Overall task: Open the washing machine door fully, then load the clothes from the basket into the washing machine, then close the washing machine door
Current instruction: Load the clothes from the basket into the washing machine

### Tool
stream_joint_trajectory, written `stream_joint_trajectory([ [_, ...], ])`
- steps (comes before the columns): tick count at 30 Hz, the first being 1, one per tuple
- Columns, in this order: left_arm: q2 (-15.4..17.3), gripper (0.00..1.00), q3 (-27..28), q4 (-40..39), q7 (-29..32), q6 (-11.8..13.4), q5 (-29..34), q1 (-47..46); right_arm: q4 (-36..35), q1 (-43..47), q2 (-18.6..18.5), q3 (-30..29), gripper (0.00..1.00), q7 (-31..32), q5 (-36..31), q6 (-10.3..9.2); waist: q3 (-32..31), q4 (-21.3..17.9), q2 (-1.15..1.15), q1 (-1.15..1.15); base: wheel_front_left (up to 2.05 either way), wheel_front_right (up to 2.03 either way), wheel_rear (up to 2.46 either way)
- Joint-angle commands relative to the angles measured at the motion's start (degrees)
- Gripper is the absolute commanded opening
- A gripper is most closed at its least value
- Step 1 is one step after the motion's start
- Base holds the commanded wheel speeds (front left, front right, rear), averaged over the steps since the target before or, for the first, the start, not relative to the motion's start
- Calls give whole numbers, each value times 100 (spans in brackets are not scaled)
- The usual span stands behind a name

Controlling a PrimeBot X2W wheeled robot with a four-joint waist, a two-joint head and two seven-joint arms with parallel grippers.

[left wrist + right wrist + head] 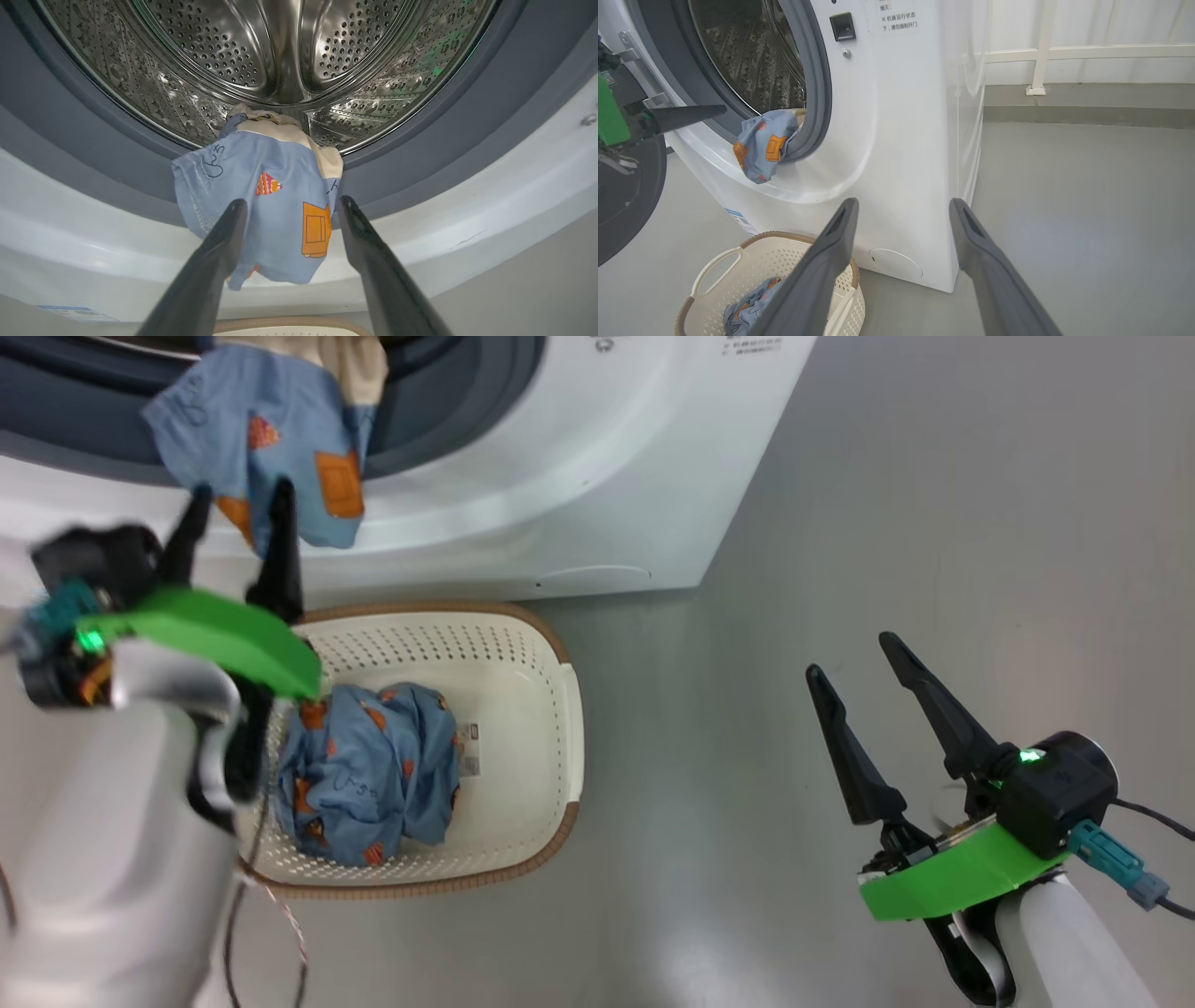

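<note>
Left gripper (293, 201) — clothes (247, 161) seemingly half-hidden.

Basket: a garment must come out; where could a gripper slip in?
Bare basket bottom lies between the blue bundle and the right wall, and along the wall nearest the washing machine. Its left side is crowded by bundle and left arm.

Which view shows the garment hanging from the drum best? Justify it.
The left wrist view: the hanging garment is close and face-on, draped over the gasket, prints legible. The head view catches it at the top edge, partly behind the left gripper. The right wrist view shows it small, side-on.
</note>
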Motion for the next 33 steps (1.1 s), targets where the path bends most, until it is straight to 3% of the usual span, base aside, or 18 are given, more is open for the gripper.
stream_joint_trajectory([
  [1,341,100,194,24,239,-66,-60,-451,-85,-90,-21,190,100,-78,63,9,273,-139,0,0,0,0,0],
  [14,931,100,39,628,1917,-147,0,-2059,60,-500,104,440,100,-124,261,9,734,-598,0,0,0,0,0],
  [28,1259,100,-192,1363,3265,194,170,-2772,55,-632,182,614,100,-125,358,9,878,-876,0,0,0,0,0],
  [29,1258,88,-187,1410,3354,234,153,-2792,58,-634,183,624,100,-125,366,9,878,-881,0,0,0,0,0],
  [30,1259,58,-204,1458,3473,266,149,-2813,61,-635,182,633,100,-125,372,9,880,-885,0,0,0,0,0],
  [31,1257,46,-208,1494,3576,298,134,-2835,65,-639,181,640,100,-125,380,9,884,-888,0,0,0,0,0],
  [32,1261,12,-225,1518,3666,326,136,-2851,69,-646,181,649,100,-125,389,9,886,-894,0,0,0,0,0],
  [33,1266,0,-236,1523,3727,349,137,-2862,72,-656,181,657,100,-125,397,9,888,-900,0,0,0,0,0],
])
